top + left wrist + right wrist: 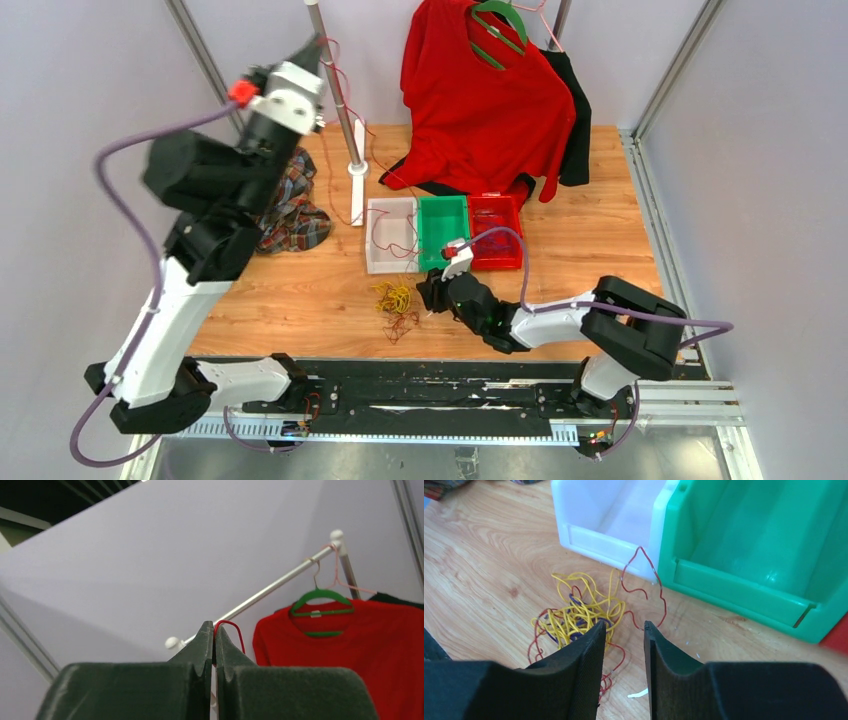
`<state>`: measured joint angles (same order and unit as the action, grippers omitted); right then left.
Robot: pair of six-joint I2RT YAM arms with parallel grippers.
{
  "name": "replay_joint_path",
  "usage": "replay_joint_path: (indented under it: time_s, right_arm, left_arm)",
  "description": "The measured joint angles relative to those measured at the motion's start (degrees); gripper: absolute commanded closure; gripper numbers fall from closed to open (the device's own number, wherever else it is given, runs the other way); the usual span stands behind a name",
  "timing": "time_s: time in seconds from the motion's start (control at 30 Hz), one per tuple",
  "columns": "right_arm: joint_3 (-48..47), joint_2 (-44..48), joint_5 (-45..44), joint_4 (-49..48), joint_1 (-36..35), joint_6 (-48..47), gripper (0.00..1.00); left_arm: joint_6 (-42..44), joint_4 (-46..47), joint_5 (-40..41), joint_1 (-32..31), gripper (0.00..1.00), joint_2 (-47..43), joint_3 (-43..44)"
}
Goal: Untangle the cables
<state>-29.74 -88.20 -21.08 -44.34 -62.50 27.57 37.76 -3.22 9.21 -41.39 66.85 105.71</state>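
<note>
Cables [574, 612] lie tangled on the counter [484, 570] just ahead-left of the right fingers [589, 652], which stand apart; bare wood ahead reaches the white bin [594, 535] at its front edge. Left fingers [202, 647], raised high, clamp a red cable [235, 626].

Yellow, red & purple cable tangle [574, 615] just L of black right gripper [624, 632], white bin [609, 525] & green bin [749, 560] ahead of it; red wire [235, 629] at dk-green left gripper [213, 632] tips, red shirt [350, 655] beyond.
</note>
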Motion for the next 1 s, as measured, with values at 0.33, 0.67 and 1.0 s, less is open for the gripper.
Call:
replay_joint_path:
  time_s: [0.33, 0.67, 1.0]
  right_arm:
    - [1.4, -4.7, 1.2, -2.5, 0.0, 3.4, 0.88]
    - [7.1, -3.1, 1.2, -3.6, 0.0, 7.3, 0.95]
    - [7.5, 3.0, -0.1, -1.7, 0.0, 7.8, 0.96]
  left_arm:
    - [2.8, 1.3, 0.4, 0.0, 0.99, 1.9, -16.0]
    - [8.2, 6.7, 3.0, 0.0, 0.99, 2.0, -27.6]
    - [10.3, 8.8, 3.0, 1.5, 0.99, 4.1, -35.0]
